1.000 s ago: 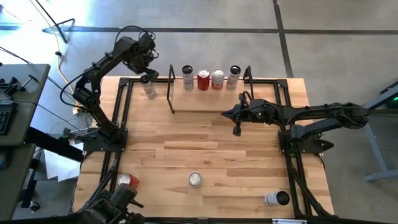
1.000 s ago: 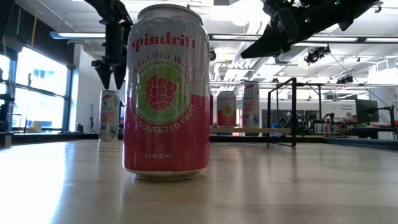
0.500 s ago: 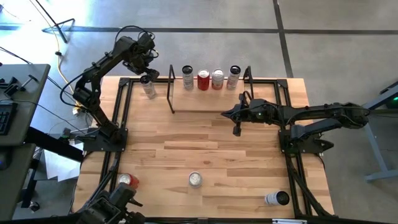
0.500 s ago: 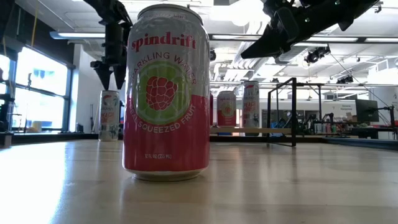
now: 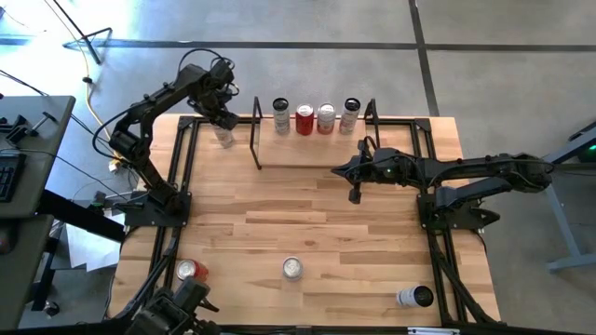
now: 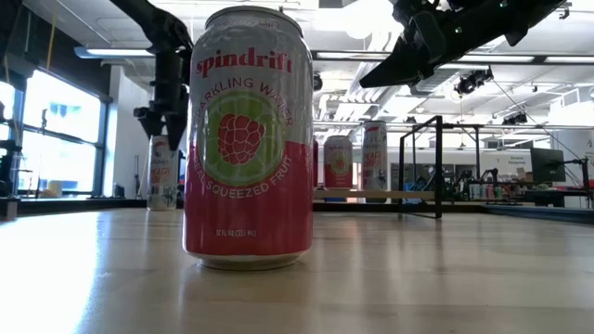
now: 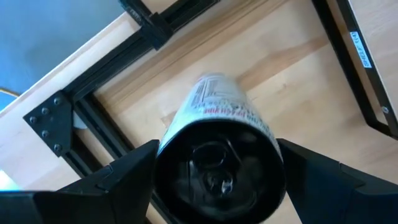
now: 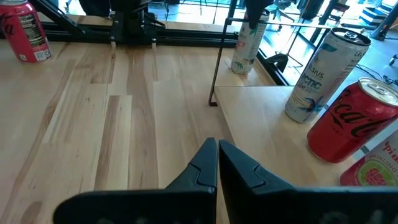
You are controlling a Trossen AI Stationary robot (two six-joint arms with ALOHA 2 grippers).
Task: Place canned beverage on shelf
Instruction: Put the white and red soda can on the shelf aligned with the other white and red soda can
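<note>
Wooden bench (image 5: 307, 214) with black rails, seen from above, carries the shelf (image 5: 312, 149) along its far edge, a light board between two black end frames. Four cans (image 5: 315, 117) stand in a row at the back of that board. The target can (image 5: 223, 134), pale with printed text, stands upright on the bench just outside the shelf's left end frame.

Change: the left end effector (image 5: 221, 113) has come down from its hover above the target can; in the low view its tips now reach the can's top, where earlier they hung clear above it. The left wrist view shows the can's lid (image 7: 217, 168) centred between the two fingers (image 7: 124, 180), which are spread apart with a gap on each side, not yet closed. This suggests the grasp is about to be made; the can is not yet held or lifted, and placement on the shelf remains to be done.

Unchanged: the right end effector (image 5: 355, 194) hovers in front of the shelf's right end, fingers together and holding nothing. Three more cans stand along the near side of the bench: a red one (image 5: 189, 271), a central raspberry-printed one (image 5: 292, 268) and a tall dark-topped one (image 5: 413, 297).
</note>
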